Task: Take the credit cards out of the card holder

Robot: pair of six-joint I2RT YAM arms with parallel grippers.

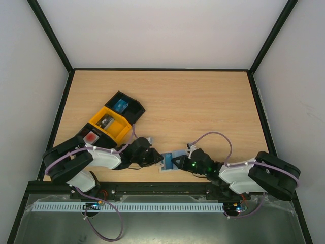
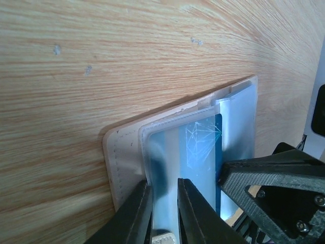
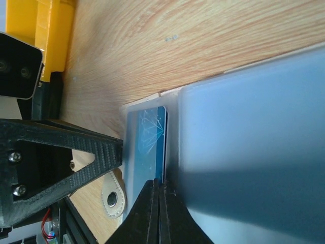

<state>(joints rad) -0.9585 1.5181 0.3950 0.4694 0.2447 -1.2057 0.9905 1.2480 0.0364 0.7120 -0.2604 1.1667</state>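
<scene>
At 6 o'clock on the tabletop (image 1: 203,101), the card holder (image 1: 168,162) is lying open. Left jaws are part open at its clear sleeve (image 2: 167,152); right jaws are pressing closed at the edge of 1 blue card (image 2: 205,147).

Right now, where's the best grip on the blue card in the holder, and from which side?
Probably the card by its long edge beside the fold, coming from where the right gripper sits. It lies flat in the holder under clear film, so only an edge offers purchase; the left gripper is part open at the opposite edge, blocking that side.
</scene>
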